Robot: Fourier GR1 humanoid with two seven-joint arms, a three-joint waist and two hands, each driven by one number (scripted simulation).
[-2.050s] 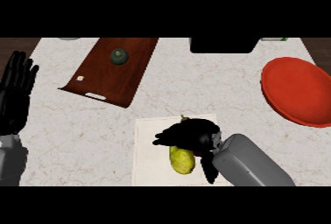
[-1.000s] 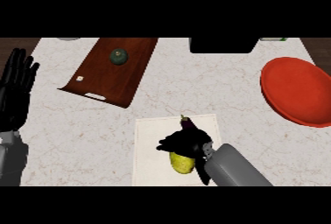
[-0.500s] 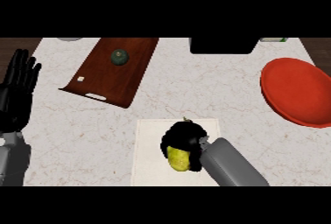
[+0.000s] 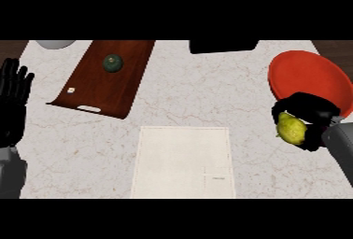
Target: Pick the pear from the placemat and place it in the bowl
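Observation:
My right hand (image 4: 308,112) is curled round the dark purple eggplant, with the yellow-green pear (image 4: 291,129) pressed against it, and holds both above the counter, right beside the near left rim of the red bowl (image 4: 307,77). The white placemat (image 4: 183,161) lies bare at the centre front, well left of the hand. At the left edge my left hand (image 4: 14,99) rests open with fingers up.
A dark wooden tray (image 4: 107,79) lies at the back left with a small green round object (image 4: 112,62) on it. A black object (image 4: 223,45) sits at the back centre, and a white round thing (image 4: 56,44) at the back left corner.
My right hand closed on the eggplant, lifted it off the placemat with the pear and carried both right and back to the red bowl's edge. The left hand has stayed still.

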